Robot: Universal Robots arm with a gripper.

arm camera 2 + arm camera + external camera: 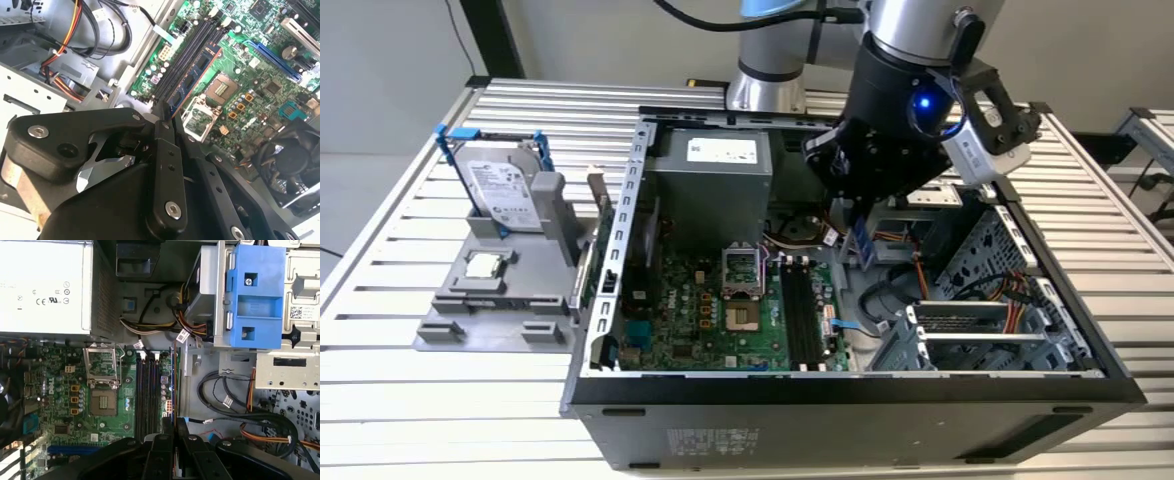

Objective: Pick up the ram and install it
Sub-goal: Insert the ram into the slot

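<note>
Black gripper (165,116) fingers are closed tight on one end of the ram (195,80). The thin dark stick stands on its edge close by the memory slots (148,395) of the green motherboard (60,390), inside the open computer case (854,395).

**Thin, flat, dark blue circuit-board ram stick (192,82) held on edge**

Black chips line its visible face. It is pinched between the fingers of the black gripper (165,119), unseated, running parallel to the long black memory slots (186,55).
</note>
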